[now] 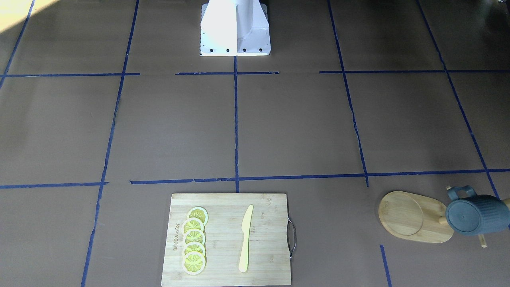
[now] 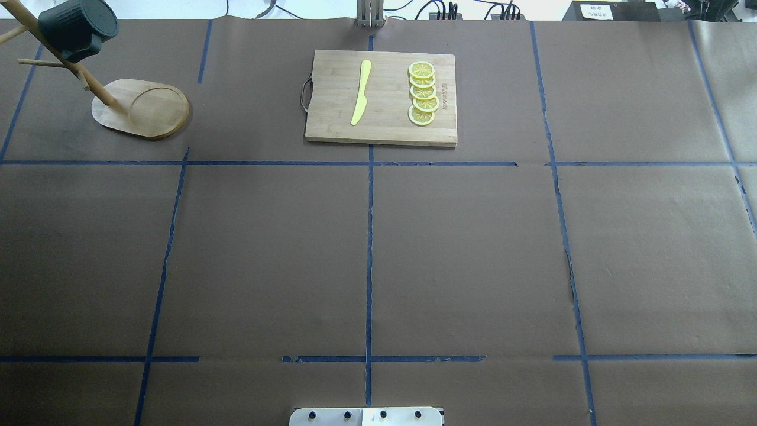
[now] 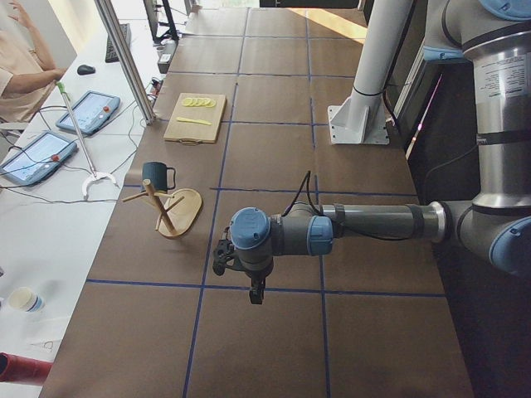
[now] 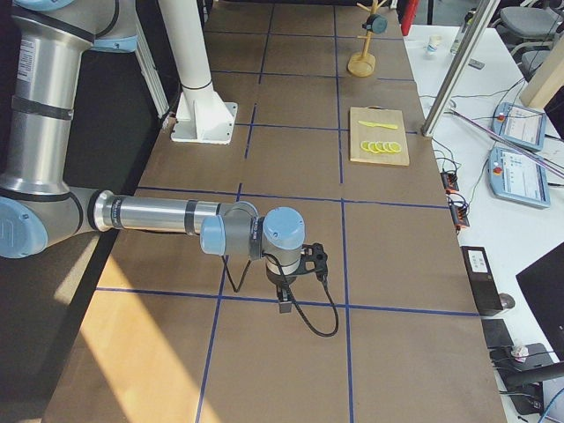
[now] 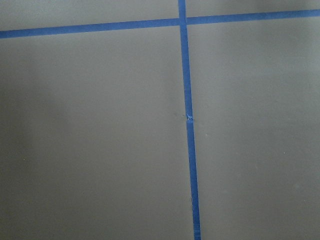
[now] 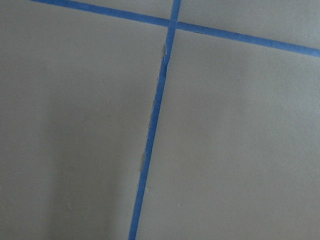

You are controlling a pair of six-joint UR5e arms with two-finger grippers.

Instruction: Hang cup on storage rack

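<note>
The dark blue-grey cup (image 1: 474,215) hangs by its handle on a peg of the bamboo storage rack (image 1: 414,217), tipped on its side above the oval base. It also shows at the far left of the overhead view, the cup (image 2: 77,26) on the rack (image 2: 148,109). No gripper is near them. My left gripper (image 3: 256,297) hangs over bare table in the exterior left view; my right gripper (image 4: 285,307) does the same in the exterior right view. I cannot tell whether either is open or shut. Both wrist views show only brown paper and blue tape.
A bamboo cutting board (image 2: 381,97) with a metal handle holds several lemon slices (image 2: 423,94) and a yellow knife (image 2: 361,92) at the table's far middle. The robot's white base (image 1: 235,28) stands at the near edge. An operator (image 3: 21,66) and tablets are beside the table.
</note>
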